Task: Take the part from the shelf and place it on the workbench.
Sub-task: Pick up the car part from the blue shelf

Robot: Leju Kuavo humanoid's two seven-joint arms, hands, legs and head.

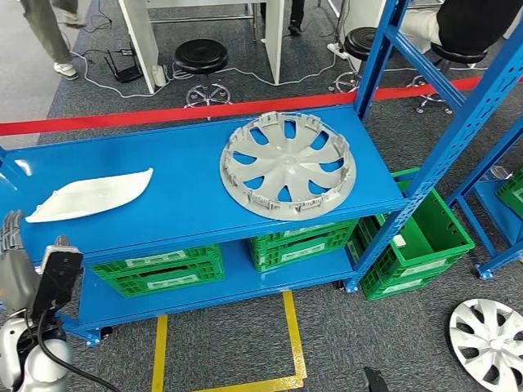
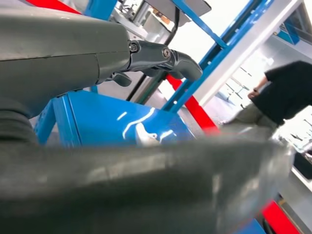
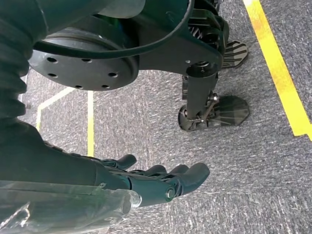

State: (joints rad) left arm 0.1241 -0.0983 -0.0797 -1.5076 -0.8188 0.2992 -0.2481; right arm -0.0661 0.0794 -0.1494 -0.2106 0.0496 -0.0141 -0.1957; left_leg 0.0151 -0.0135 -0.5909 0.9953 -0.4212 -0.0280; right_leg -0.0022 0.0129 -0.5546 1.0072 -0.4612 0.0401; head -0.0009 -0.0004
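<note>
Lying on shelf point(image 1: 185, 196), hubcap point(image 1: 288, 166) well apart from left hand point(image 1: 15, 261) fingers point(image 1: 9, 230).

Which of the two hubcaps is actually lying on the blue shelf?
The larger-looking grey hubcap on the right part of the blue shelf's top deck. The other hubcap lies on the carpet at the lower right.

A workshop or test lab: blue steel shelving point(image 1: 185, 196) holds green parts crates point(image 1: 160, 269) on its lower level; grey carpet floor point(image 1: 346, 335) carries yellow tape point(image 1: 290, 327), and a red barrier tape is stretched above it. Work stools point(image 1: 200, 57) stand beyond.
</note>
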